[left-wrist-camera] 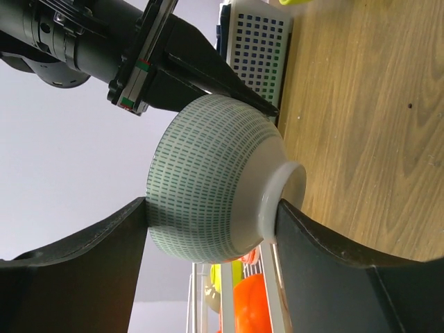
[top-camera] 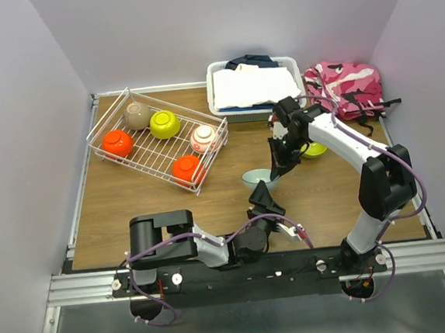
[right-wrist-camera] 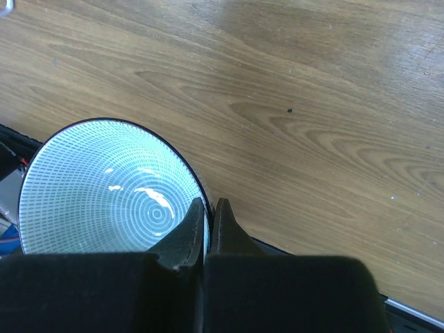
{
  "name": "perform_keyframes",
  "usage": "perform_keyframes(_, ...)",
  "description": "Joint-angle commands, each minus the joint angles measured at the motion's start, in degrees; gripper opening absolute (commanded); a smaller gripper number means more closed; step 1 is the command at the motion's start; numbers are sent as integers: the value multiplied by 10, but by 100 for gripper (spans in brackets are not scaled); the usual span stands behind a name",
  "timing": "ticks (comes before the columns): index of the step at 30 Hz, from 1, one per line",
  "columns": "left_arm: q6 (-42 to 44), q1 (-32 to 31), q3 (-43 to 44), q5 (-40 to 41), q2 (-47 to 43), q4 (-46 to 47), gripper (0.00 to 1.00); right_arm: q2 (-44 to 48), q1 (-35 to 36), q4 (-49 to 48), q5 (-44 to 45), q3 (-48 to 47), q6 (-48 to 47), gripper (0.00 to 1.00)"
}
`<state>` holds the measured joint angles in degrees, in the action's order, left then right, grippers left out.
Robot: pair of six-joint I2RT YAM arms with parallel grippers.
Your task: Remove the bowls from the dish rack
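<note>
Right gripper (right-wrist-camera: 208, 203) pinches the pale grey bowl (right-wrist-camera: 104, 187) by its rim; I'd hold steady until my bowl-clamping left gripper (left-wrist-camera: 210, 216) releases.

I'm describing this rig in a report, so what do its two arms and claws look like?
The left arm and right arm are chunky black and white links trailed by looping purple cables. The left claw and right claw are matte black, each with two wedge-shaped fingers; the right one bears a small red-and-green stripe.

Dish rack (top-camera: 149, 151) rear left, five bowls (top-camera: 165, 124) inside; bin (top-camera: 219, 104) to its right; another bowl (top-camera: 255, 178) before bin.
</note>
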<state>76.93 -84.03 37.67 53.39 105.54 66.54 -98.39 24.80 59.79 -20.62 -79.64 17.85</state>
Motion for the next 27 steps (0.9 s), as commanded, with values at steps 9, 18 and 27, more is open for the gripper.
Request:
perform_keyframes(9, -98, 9, -10, 59, 5, 25, 99, 0, -14, -41, 18, -33, 18, 1)
perform_keyframes(18, -269, 13, 11, 24, -45, -148, 99, 31, -33, -196, 183, -14, 55, 1)
perform_keyframes(27, -496, 37, 51, -42, -96, -346, 99, 88, -32, -436, 336, 114, 64, 1)
